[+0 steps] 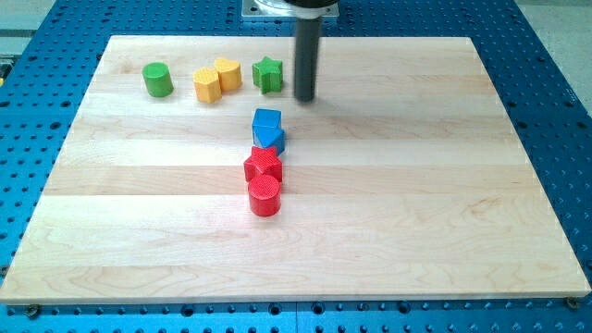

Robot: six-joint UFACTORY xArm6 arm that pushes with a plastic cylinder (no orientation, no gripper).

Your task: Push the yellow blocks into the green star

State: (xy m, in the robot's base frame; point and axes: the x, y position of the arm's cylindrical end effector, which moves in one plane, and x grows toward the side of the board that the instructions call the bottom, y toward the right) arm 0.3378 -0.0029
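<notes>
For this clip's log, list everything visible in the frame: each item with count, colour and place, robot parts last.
green cylinder: 1, green, top left of the board
yellow blocks: 2, yellow, touching each other, between the cylinder and the star; shapes unclear, the right one perhaps a heart
green star: 1, green, right of the yellow pair, small gap
blue blocks: 2, blue, board centre, below the star
red blocks: 2, red, stacked in line below the blue ones, lower one a cylinder
wooden board: 1, light wood, on a blue perforated table
my tip: 1, dark rod, just right of the star
</notes>
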